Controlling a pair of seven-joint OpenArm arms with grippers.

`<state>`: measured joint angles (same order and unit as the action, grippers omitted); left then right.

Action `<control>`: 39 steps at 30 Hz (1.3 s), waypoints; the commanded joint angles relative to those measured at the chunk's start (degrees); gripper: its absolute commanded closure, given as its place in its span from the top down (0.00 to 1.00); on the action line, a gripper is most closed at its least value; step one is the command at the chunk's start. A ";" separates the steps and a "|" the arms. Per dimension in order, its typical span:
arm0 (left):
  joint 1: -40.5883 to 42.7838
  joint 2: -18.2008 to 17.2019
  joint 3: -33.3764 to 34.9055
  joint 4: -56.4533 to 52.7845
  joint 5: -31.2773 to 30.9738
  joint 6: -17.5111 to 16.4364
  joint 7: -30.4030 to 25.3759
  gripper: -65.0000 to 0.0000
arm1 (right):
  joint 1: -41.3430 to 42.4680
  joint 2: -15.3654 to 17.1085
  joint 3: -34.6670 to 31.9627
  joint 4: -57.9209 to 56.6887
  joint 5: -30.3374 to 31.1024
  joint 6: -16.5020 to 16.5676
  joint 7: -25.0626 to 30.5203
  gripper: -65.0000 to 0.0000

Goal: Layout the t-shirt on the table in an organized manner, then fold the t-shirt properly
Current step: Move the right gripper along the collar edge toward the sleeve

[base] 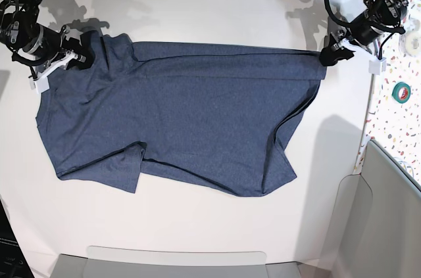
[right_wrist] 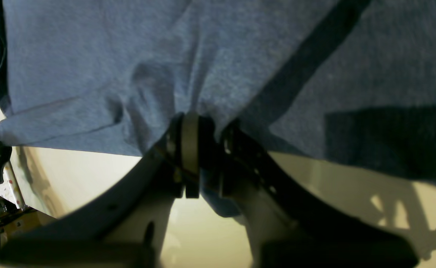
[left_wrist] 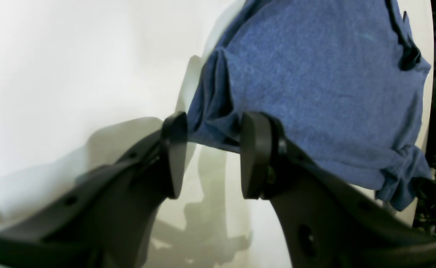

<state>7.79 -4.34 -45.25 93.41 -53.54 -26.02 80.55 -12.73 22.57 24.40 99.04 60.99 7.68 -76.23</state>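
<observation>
A: Entry. One dark heathered navy-blue short-sleeved cloth t-shirt lies on the large plain white matte table, spread across the middle and reaching toward the far edge, its ends near the table's two short sides. No lettering or label shows from here.

B: How will it handle?

A: My judgement: light, limp, no stiffness at all. It bunches wherever it is pinched; the right wrist view shows folds radiating from the jaws, and the left wrist view shows gathered pleats at the hem. Not fragile, not slippery on the matte top, but it will drag and wrinkle if only one end is pulled.

B: Jaw states?

A: Right gripper: jaws slightly apart and opening on a pinch of t-shirt, cloth between them but no longer clamped. In the base view it sits near the far corner at that view's left. Left gripper: jaws apart, straddling the shirt's edge, with cloth in the gap; the near pad looks to be against the fabric, but no clamping. It is near the far corner at the base view's right.

B: Where to take hold?

A: I would say at corners and seams, such as shoulders or hem ends, both arms together, keeping the far edge taut as it now looks in the base view.

B: Count?

A: One t-shirt, one table, two grippers. The near sleeves and hem lie uneven, so layout seems unfinished.
</observation>
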 commanded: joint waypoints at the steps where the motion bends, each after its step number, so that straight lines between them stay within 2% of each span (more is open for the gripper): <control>1: -0.28 -0.63 -0.06 0.97 -1.27 -0.22 -0.55 0.35 | 0.38 1.04 0.34 1.04 1.29 0.01 0.05 0.20; 5: -0.28 -0.63 -0.06 0.97 -1.27 -0.22 -0.55 0.35 | 0.38 1.04 0.17 1.04 1.29 0.10 -0.04 0.37; 8: -0.28 -0.63 -0.06 0.97 -1.27 -0.22 -0.55 0.35 | 0.38 1.04 0.17 1.13 1.38 0.10 -0.04 0.43; 11: -0.28 -0.63 -0.06 0.97 -1.27 -0.22 -0.55 0.35 | 0.38 1.39 0.26 1.13 1.38 0.19 -0.04 0.44; 14: -0.28 -0.63 -0.06 0.97 -1.27 -0.22 -0.55 0.35 | -0.41 3.67 0.26 1.13 2.70 0.27 -0.04 0.44; 19: -0.28 -0.63 -0.06 0.97 -1.19 -0.22 -0.55 0.35 | -0.59 6.22 0.26 1.13 10.70 0.27 -0.04 0.44; 25: -0.36 -0.63 -0.06 0.97 -1.19 -0.22 -0.55 0.35 | 0.91 5.61 0.08 0.52 11.76 0.27 -0.04 0.44; 29: -0.36 -0.63 -0.06 0.97 -1.19 -0.22 -0.55 0.35 | 1.87 2.97 0.08 -0.45 11.40 0.27 -0.04 0.43; 31: -0.36 -0.63 -0.06 0.97 -1.19 -0.22 -0.55 0.35 | 2.67 2.18 -0.36 -1.42 10.96 0.27 -0.04 0.37; 35: -0.36 -0.63 -0.06 0.97 -1.19 -0.22 -0.55 0.35 | 5.48 1.30 -4.32 -3.88 10.96 0.27 0.23 0.06; 36: -0.36 -0.63 -0.06 0.97 -1.19 -0.22 -0.55 0.35 | 6.53 0.95 -5.72 -4.76 10.96 0.27 0.31 0.03; 39: -0.28 -0.63 -0.06 0.97 -1.19 -0.22 -0.55 0.35 | 9.61 -1.42 -6.43 -8.54 10.88 0.27 0.31 0.06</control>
<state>7.81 -4.32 -45.25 93.41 -53.52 -26.02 80.58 -3.68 19.97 17.52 89.69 70.78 8.10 -76.07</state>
